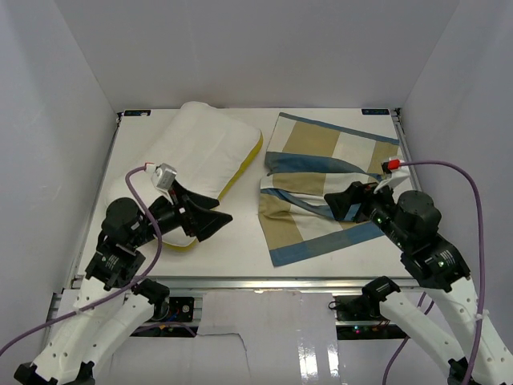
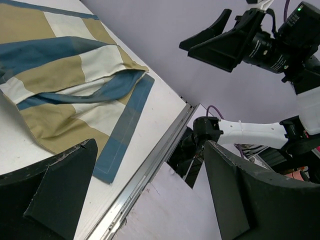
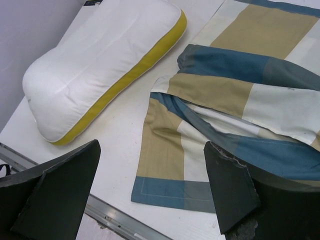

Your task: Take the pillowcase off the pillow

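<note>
The white pillow [image 1: 204,152] with yellow piping lies bare at the table's left back. It also shows in the right wrist view [image 3: 100,65]. The checked tan, blue and cream pillowcase [image 1: 321,188] lies crumpled and flat on the right, apart from the pillow. It also shows in the left wrist view [image 2: 65,85] and the right wrist view [image 3: 235,115]. My left gripper [image 1: 210,216] is open and empty, raised by the pillow's near corner. My right gripper [image 1: 343,202] is open and empty, raised over the pillowcase's right part.
The white table [image 1: 232,249] ends in a metal rail [image 1: 240,282] at the near edge. White walls enclose the left, back and right. The right arm [image 2: 260,40] shows in the left wrist view.
</note>
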`<state>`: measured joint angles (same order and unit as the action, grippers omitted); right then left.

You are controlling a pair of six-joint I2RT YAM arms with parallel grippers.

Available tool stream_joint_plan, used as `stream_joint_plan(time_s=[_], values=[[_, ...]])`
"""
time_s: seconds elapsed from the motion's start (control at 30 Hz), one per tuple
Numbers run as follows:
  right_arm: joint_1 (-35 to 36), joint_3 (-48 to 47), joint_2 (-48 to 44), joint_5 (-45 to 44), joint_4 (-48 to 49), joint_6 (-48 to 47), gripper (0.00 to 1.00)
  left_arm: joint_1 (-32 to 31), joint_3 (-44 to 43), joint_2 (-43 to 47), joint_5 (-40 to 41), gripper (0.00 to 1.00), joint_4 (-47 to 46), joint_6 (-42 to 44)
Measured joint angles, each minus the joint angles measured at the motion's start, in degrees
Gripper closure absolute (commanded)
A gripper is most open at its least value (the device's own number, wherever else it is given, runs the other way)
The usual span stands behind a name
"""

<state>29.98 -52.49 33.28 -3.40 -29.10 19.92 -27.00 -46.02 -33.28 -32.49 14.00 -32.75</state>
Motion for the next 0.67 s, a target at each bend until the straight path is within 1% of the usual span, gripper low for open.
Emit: stream_joint_plan(time_s=[0.1, 0.17, 0.43, 0.67], values=[[0.0, 0.7, -3.7, 0.7, -1.2, 1.0, 0.10, -0.1, 3.6, 4.3, -0.3, 0.02, 0.2, 0.0], [0.0, 0.9, -5.2, 1.0, -1.7, 1.4, 0.10, -0.1, 4.9, 5.5, -0.3, 0.02, 0.4, 0.0], [0.0, 1.0, -6.7, 2.1, -4.6, 1.8, 0.10, -0.1, 5.6, 5.7, 0.1, 0.02, 1.3, -0.1], [0.0, 1.0, -7.8, 2.1, -5.0, 1.7, 0.10, -0.1, 6.4, 6.4, 1.3, 0.02, 2.1, -0.7]])
